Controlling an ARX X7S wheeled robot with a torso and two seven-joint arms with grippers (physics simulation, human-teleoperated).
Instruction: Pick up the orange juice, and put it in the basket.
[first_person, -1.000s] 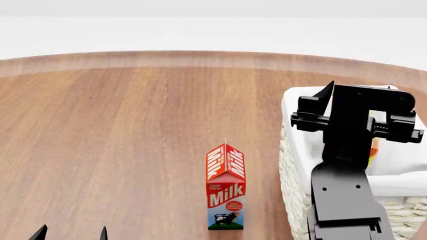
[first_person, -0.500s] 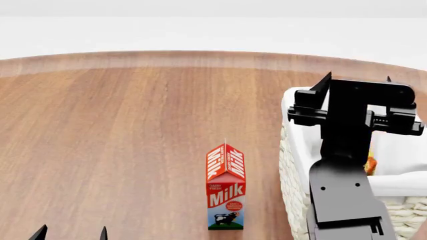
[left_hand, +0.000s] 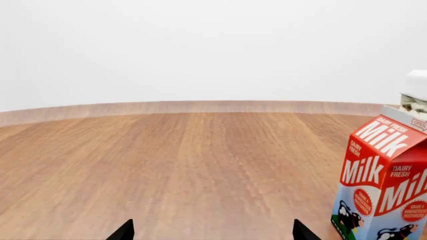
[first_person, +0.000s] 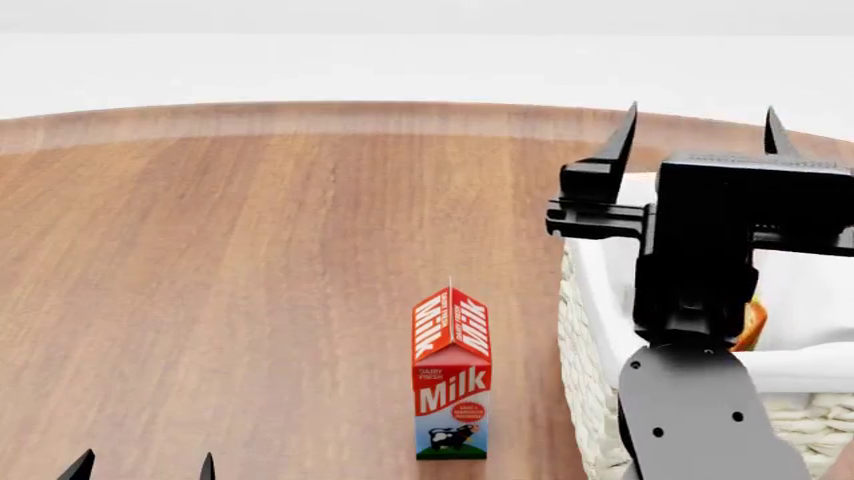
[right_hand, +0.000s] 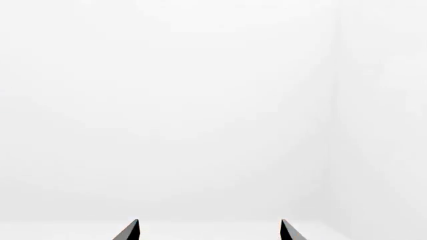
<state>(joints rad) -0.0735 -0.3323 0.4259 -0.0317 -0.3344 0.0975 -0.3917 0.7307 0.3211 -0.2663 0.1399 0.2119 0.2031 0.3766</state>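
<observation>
Only an orange sliver of the orange juice (first_person: 754, 325) shows, inside the basket (first_person: 582, 372) at the right and mostly hidden behind my right arm. My right gripper (first_person: 701, 125) is lifted above the basket, open and empty, its fingers pointing up and away. In the right wrist view the right gripper (right_hand: 209, 231) faces nothing but white wall. My left gripper (first_person: 143, 468) stays open and empty at the near left edge of the table. The left wrist view shows the left gripper (left_hand: 212, 232) over bare wood and a corner of the basket (left_hand: 417, 92).
A red and white milk carton (first_person: 451, 372) stands upright on the wooden table (first_person: 267, 260), just left of the basket; it also shows in the left wrist view as the milk carton (left_hand: 383, 182). The table's curved far edge meets a white wall.
My right gripper has risen from the basket and tipped its fingers upward, leaving the orange juice inside. The left arm and the milk carton have not moved.
</observation>
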